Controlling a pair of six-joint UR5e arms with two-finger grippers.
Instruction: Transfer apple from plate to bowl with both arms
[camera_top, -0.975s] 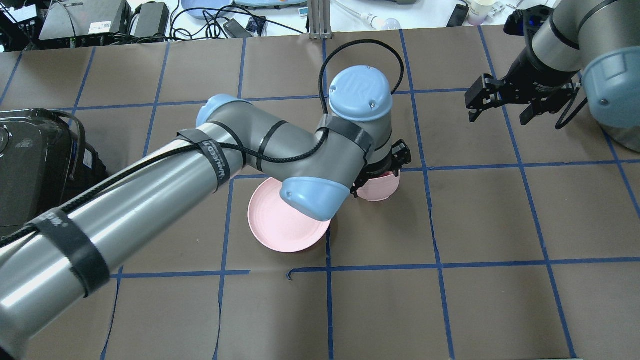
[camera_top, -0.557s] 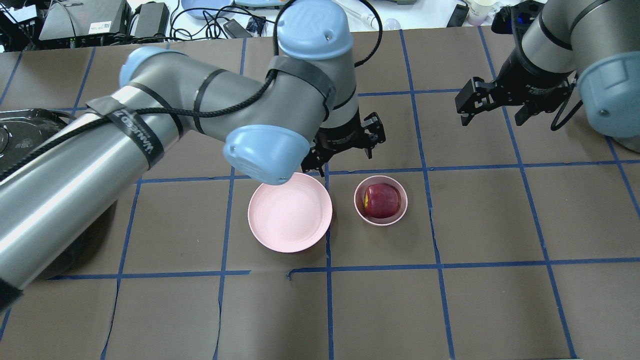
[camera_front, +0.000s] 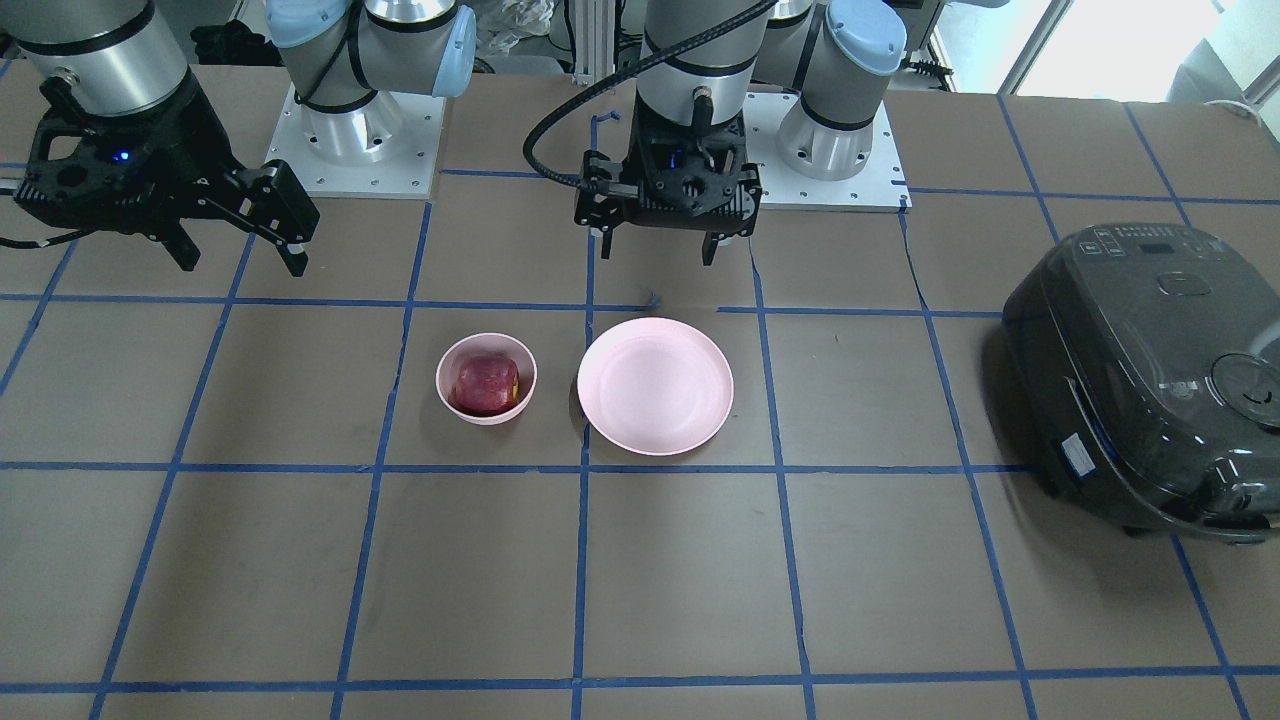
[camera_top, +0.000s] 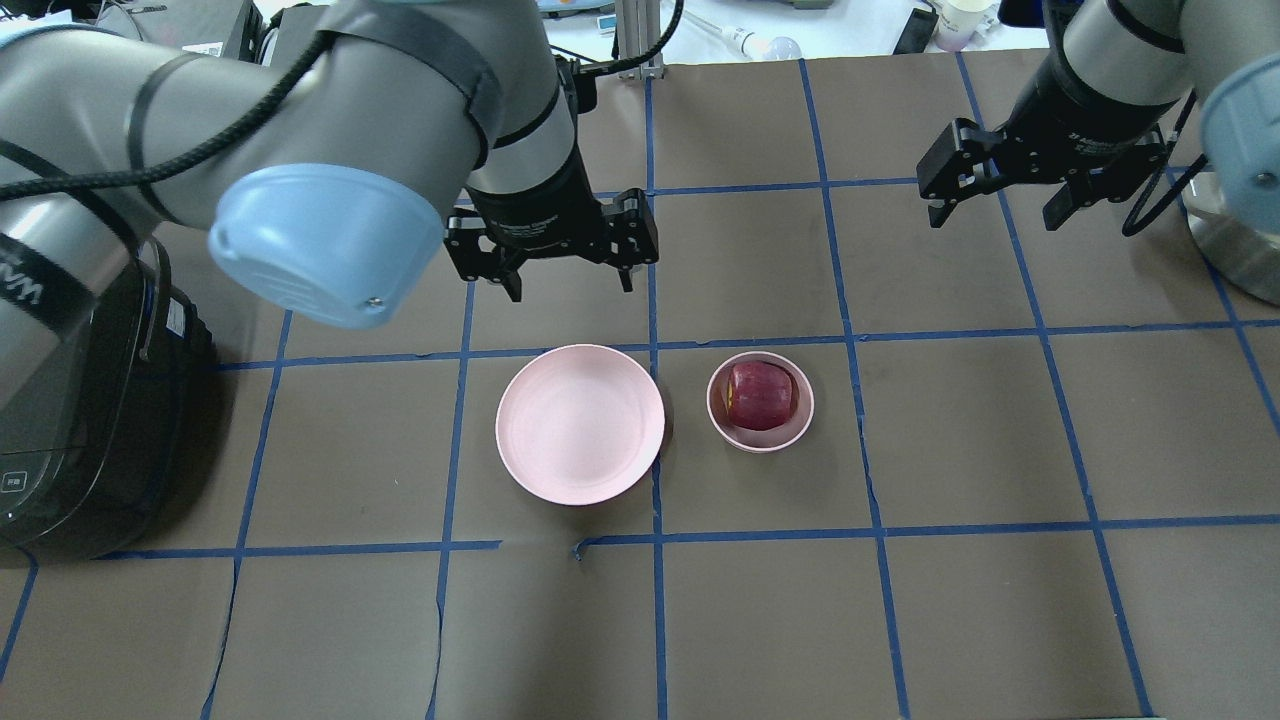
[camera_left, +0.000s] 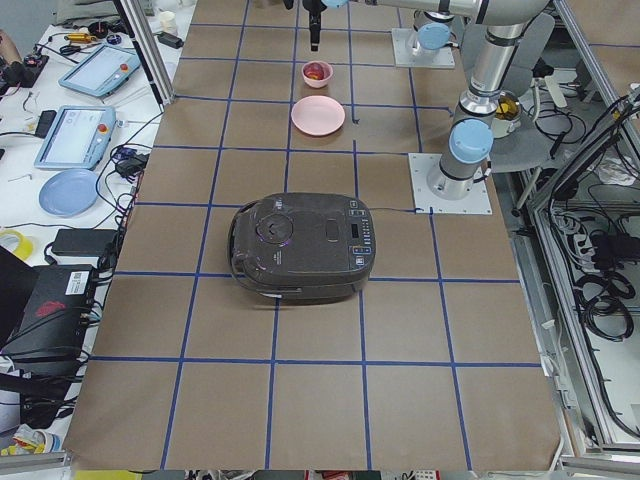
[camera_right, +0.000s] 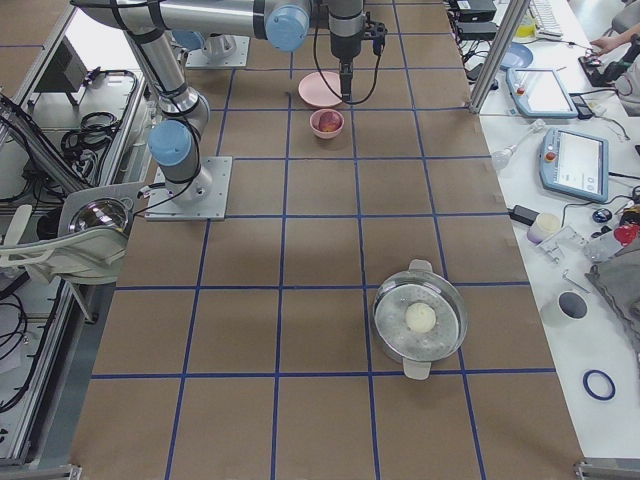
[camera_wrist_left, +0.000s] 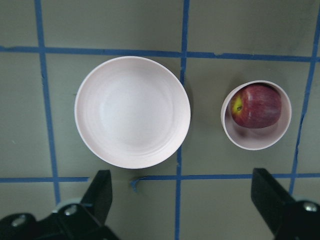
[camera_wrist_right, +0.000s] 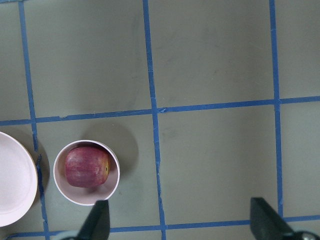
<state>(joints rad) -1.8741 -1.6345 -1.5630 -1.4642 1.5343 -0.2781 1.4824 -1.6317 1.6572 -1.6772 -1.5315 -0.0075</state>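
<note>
Small dark red apple (camera_top: 761, 395) rests in the deep pale pink bowl (camera_top: 745, 441), three o'clock of the shallow pink plate (camera_top: 580, 425); black left gripper (camera_top: 570, 288) and right gripper (camera_top: 993, 220), spread empty, should retreat high, clearing both.

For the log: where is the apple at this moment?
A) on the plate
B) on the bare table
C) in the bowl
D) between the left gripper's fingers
C: the apple sits inside the bowl, the plate beside it is empty, and the left gripper and right gripper both hang open, holding nothing.
</note>
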